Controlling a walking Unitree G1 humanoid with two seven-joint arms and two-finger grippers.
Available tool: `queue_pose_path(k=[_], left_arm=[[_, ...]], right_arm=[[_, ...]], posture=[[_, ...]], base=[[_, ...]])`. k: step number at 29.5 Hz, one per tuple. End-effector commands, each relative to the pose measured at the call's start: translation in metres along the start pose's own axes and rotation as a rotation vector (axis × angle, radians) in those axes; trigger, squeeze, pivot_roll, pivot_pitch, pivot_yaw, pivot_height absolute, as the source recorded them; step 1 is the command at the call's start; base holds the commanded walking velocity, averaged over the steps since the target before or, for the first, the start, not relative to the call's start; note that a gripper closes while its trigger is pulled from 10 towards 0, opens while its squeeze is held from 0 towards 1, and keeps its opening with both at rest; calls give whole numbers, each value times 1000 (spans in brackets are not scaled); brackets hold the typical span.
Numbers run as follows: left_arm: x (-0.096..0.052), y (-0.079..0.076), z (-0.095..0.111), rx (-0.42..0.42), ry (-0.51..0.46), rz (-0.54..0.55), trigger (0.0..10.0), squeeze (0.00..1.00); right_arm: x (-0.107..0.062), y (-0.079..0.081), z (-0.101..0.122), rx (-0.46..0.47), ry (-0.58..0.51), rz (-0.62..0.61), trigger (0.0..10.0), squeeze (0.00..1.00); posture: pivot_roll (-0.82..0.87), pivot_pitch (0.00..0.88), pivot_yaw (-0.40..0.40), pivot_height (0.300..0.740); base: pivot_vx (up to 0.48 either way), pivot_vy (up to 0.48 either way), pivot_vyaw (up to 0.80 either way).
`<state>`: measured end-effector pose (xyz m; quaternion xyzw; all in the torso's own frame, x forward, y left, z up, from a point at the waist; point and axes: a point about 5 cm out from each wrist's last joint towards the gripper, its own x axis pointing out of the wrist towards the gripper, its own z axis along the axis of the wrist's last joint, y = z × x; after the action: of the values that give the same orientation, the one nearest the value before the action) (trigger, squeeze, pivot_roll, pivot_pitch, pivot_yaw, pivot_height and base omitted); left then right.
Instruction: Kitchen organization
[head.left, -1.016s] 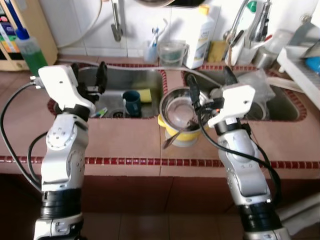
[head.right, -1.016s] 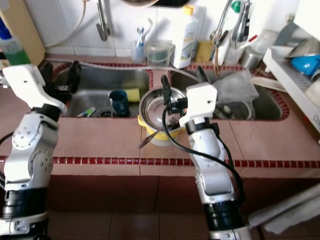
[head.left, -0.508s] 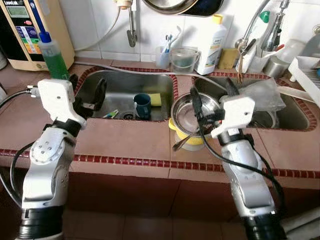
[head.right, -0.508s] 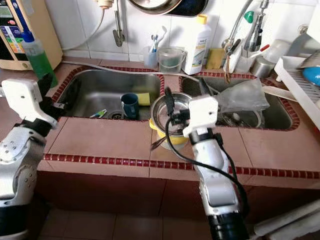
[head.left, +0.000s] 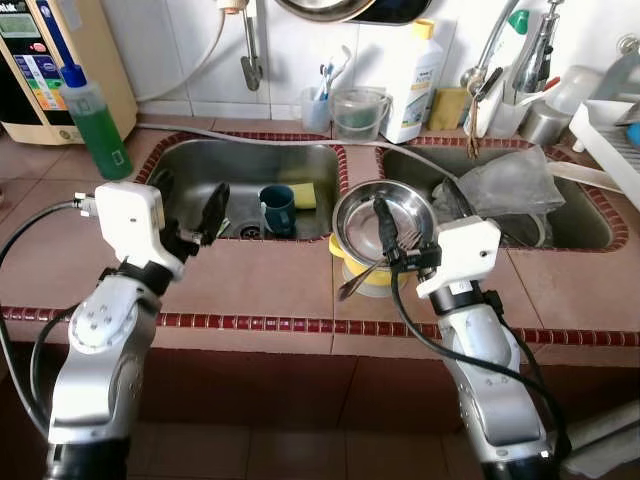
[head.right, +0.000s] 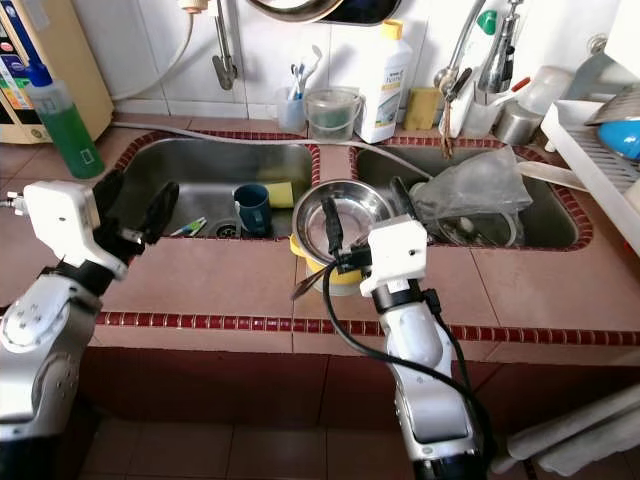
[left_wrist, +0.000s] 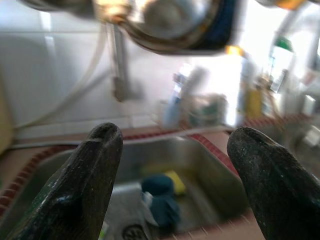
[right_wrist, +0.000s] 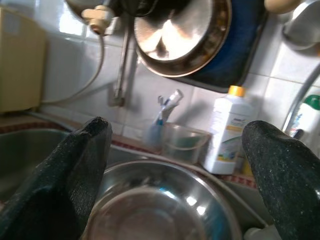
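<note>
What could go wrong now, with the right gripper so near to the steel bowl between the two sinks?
The steel bowl sits on a smaller yellow bowl, with a fork sticking out over the steel rim, so it may rest unevenly. A push from the open right gripper might tip the stack or knock it toward a sink. The open left gripper hovers at the left sink's edge, short of the blue cup, which it could knock over if it reached in.
</note>
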<state>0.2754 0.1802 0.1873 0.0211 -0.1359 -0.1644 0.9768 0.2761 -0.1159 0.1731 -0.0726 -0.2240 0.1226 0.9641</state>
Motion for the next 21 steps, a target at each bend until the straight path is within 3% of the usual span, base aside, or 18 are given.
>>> queue_pose_path(k=[1,11,17,21], left_arm=[[-5,-7,1,18,-6,-57,10000,0],[-20,-19,1,6,-7,-163,10000,0],[-26,-27,-2,4,-2,-199,10000,0],[-22,-28,2,-14,-26,-184,10000,0]], right_arm=[[-5,6,5,-5,-32,46,10000,0],[-29,8,1,-16,-13,102,10000,0],[-32,8,3,-17,-19,91,10000,0],[-25,3,10,-15,-49,36,10000,0]], posture=[[-56,117,16,740],[-55,137,15,740],[-63,144,18,740],[-65,142,17,740]], base=[[0,0,0],[0,0,0],[0,0,0],[0,0,0]])
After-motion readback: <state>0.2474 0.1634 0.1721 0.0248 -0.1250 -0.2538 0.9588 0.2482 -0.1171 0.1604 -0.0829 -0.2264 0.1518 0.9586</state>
